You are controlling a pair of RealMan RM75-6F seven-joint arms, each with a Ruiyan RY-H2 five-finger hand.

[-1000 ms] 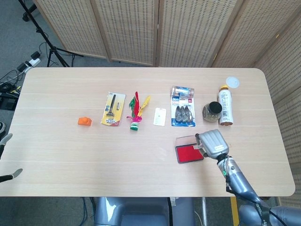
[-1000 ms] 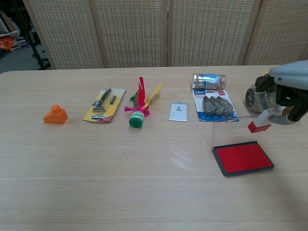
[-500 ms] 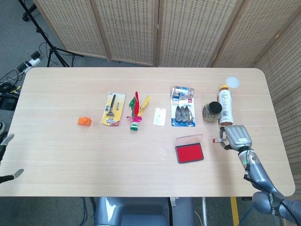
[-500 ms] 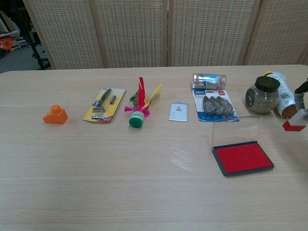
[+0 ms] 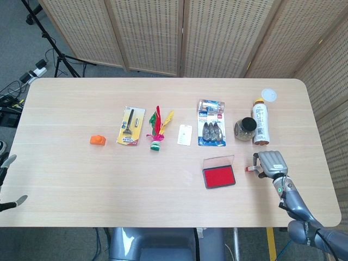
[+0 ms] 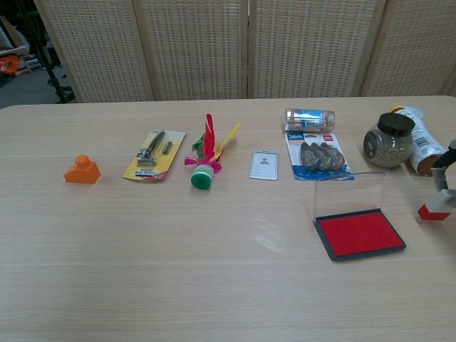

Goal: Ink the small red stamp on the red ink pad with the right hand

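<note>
both views are bright and evenly lit, sharp across the worktop (image 5: 81,179). shadows beside things are faint and short. a soft pale sheen lies on the wood just left of the ink pad (image 6: 360,234) in the chest view.

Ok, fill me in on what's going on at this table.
The robot's right hand holds the small red stamp low over the table, just right of the open red ink pad, not on it. The left hand shows only at the picture's edge, so its state is unclear. A spice jar stands and a bottle lies behind.
</note>
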